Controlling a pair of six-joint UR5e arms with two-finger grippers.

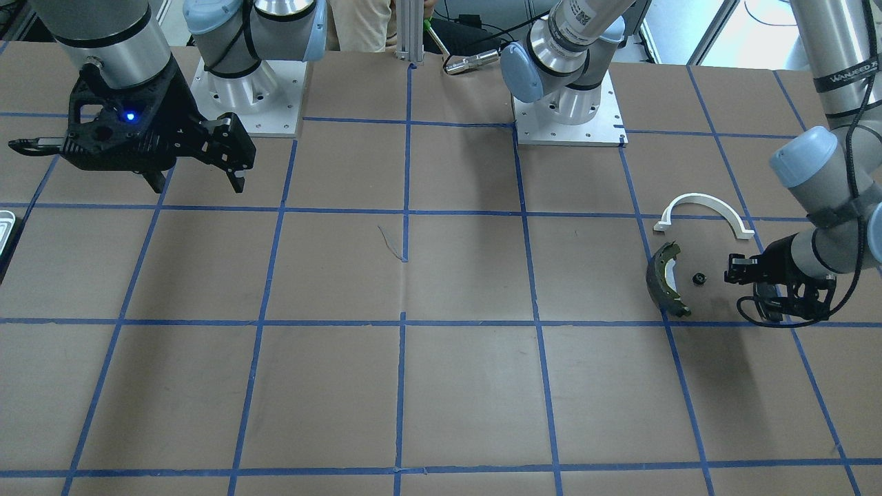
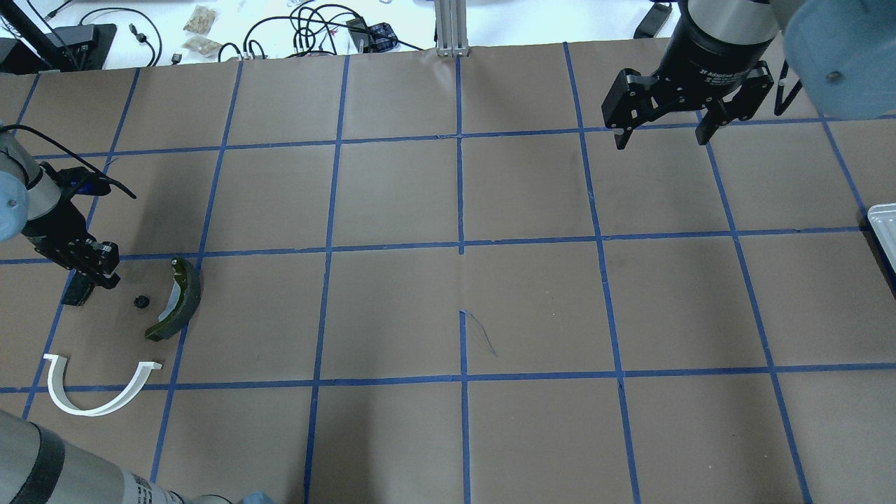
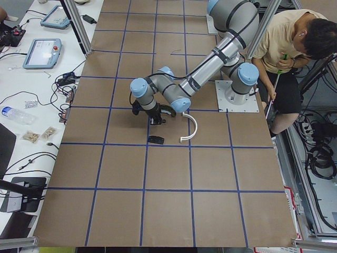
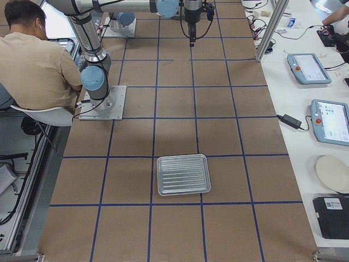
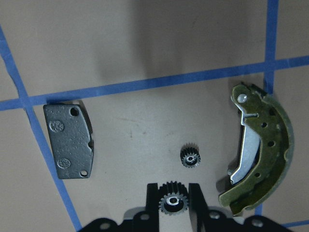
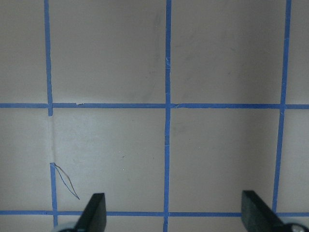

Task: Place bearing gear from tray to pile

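Note:
My left gripper point(image 5: 173, 203) is shut on a small black bearing gear point(image 5: 171, 203) and holds it low over the pile. In the pile lie a second small gear point(image 5: 189, 158), a dark brake shoe with an olive edge point(image 5: 260, 154), a black flat pad point(image 5: 67, 141) and a white half-ring bracket point(image 2: 98, 392). In the overhead view the left gripper point(image 2: 103, 273) is just left of the loose gear point(image 2: 142, 302) and the brake shoe point(image 2: 178, 299). My right gripper point(image 2: 658, 136) is open and empty, high over the far right. The silvery tray point(image 4: 183, 174) holds nothing.
The tray's edge shows at the right border of the overhead view point(image 2: 883, 231). Brown paper with blue tape lines covers the table. A seated person point(image 4: 38, 60) is by the robot bases. Tablets and cables lie on side benches.

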